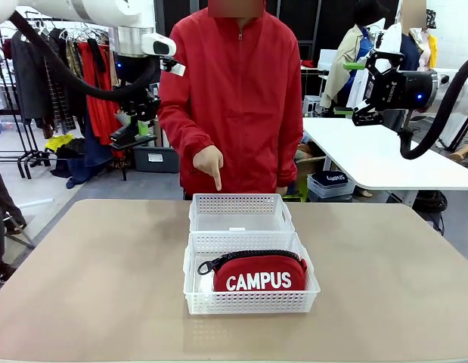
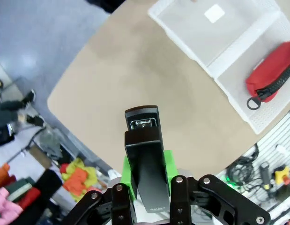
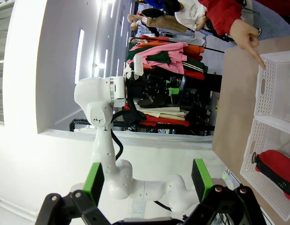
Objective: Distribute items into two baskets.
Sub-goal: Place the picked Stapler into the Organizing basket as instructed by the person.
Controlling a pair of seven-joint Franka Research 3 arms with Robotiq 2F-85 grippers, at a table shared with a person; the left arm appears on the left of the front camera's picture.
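Observation:
The red CAMPUS pouch (image 1: 260,275) lies in the nearer white basket (image 1: 249,302). Behind it, the farther basket (image 1: 241,200) holds nothing but a small white label. My left gripper (image 1: 139,125) hangs high at the back left, shut on the black stapler (image 1: 128,138). In the left wrist view the stapler (image 2: 142,136) sticks out between the green pads (image 2: 128,173), with both baskets (image 2: 201,33) (image 2: 234,101) and the pouch (image 2: 271,70) far below. My right gripper (image 1: 347,88) is raised at the back right, open and holding nothing.
A person in a red jacket stands at the far side, one hand (image 1: 211,165) pointing a finger down at the farther basket. The tan table (image 1: 97,280) is bare on both sides of the baskets. A white table (image 1: 385,159) stands behind at the right.

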